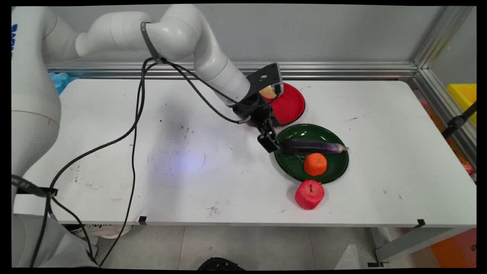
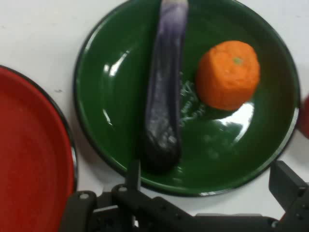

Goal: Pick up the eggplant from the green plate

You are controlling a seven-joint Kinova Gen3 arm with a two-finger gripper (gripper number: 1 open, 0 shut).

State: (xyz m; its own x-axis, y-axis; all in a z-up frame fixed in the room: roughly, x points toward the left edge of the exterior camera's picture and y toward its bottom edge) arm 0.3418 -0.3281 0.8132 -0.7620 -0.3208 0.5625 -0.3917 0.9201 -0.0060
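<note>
On the white table (image 1: 114, 114) (grey wall (image 1: 304, 34) behind) sits a green plate (image 1: 335, 171).

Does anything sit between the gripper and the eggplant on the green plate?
Nothing visible does. The gripper is open at the near end of the eggplant, over the green plate's rim. The orange lies beside the eggplant on the same plate, off to the side, not in the way.

We see two plates on the bench (image 1: 380, 125), one plate (image 1: 291, 104) behind the other plate (image 1: 300, 133). On the nearer plate lie an eggplant (image 1: 312, 146) and, before it, an orange (image 1: 315, 164). An apple (image 1: 309, 194) sits on the bench just before that plate.
</note>
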